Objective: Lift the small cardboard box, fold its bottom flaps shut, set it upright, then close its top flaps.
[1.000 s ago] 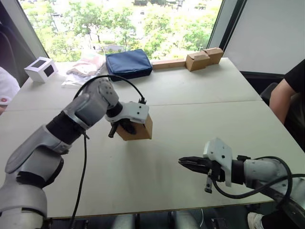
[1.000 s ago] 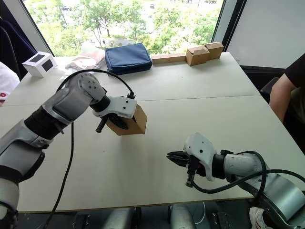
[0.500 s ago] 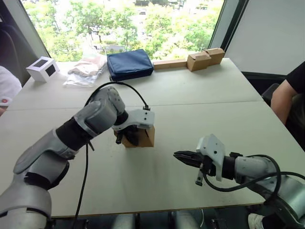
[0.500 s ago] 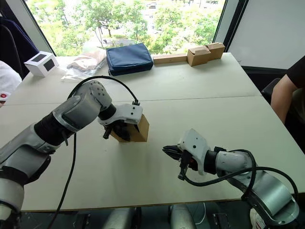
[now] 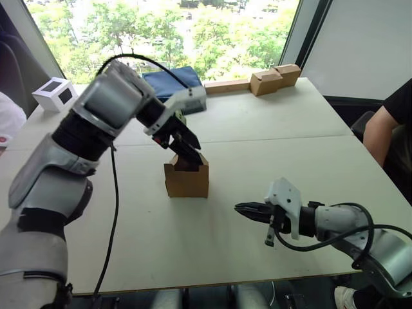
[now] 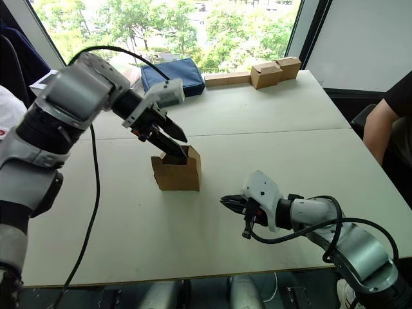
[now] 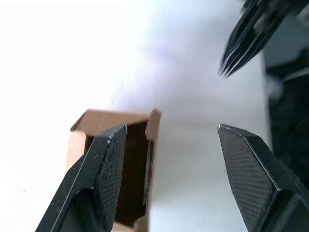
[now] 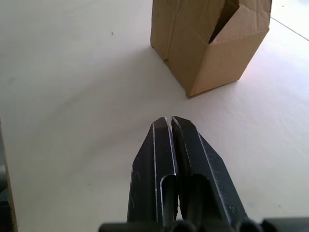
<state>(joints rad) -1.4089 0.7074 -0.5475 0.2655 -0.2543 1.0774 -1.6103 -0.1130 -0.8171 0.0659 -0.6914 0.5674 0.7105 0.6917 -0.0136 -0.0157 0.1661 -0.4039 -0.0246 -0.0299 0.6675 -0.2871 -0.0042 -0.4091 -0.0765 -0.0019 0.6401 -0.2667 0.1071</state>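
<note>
Wide apart, the fingers of my left gripper [image 5: 185, 147] hold nothing; they hang just above the open top of the small cardboard box [image 5: 187, 180], one fingertip [image 7: 114, 140] over its dark inside. It stands upright on the table [image 5: 283, 122], its top flaps [image 6: 187, 154] raised. My right gripper [image 6: 226, 204] has its fingers pressed together and empty, low over the table, pointing toward it from well apart, with bare tabletop between us.
</note>
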